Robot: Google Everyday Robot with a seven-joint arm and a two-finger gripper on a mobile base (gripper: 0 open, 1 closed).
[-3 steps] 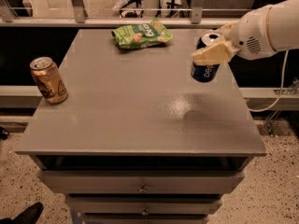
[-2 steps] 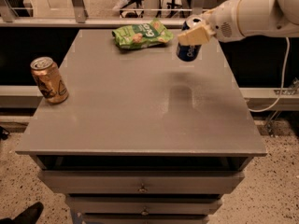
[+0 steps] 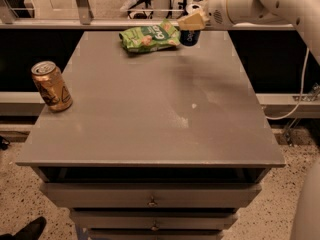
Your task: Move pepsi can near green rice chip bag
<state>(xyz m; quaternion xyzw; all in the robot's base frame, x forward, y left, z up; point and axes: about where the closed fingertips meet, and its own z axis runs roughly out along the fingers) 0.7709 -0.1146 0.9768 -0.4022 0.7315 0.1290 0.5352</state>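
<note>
The green rice chip bag (image 3: 149,36) lies flat at the far edge of the grey table (image 3: 150,114). The pepsi can (image 3: 190,36), dark blue with a silver top, is held right beside the bag's right end, well above the table surface. My gripper (image 3: 192,20) reaches in from the upper right on a white arm and is shut on the can, its tan fingers (image 3: 190,21) covering the can's upper part. I cannot tell whether the can touches the bag.
A gold-brown can (image 3: 51,85) stands tilted near the table's left edge. Drawers (image 3: 150,201) sit under the tabletop. A cable (image 3: 295,104) hangs at the right. A shoe (image 3: 27,230) is on the floor at the bottom left.
My gripper has carried the pepsi can from the right side of the table toward the far edge and leftward, up to the green bag's right end.
</note>
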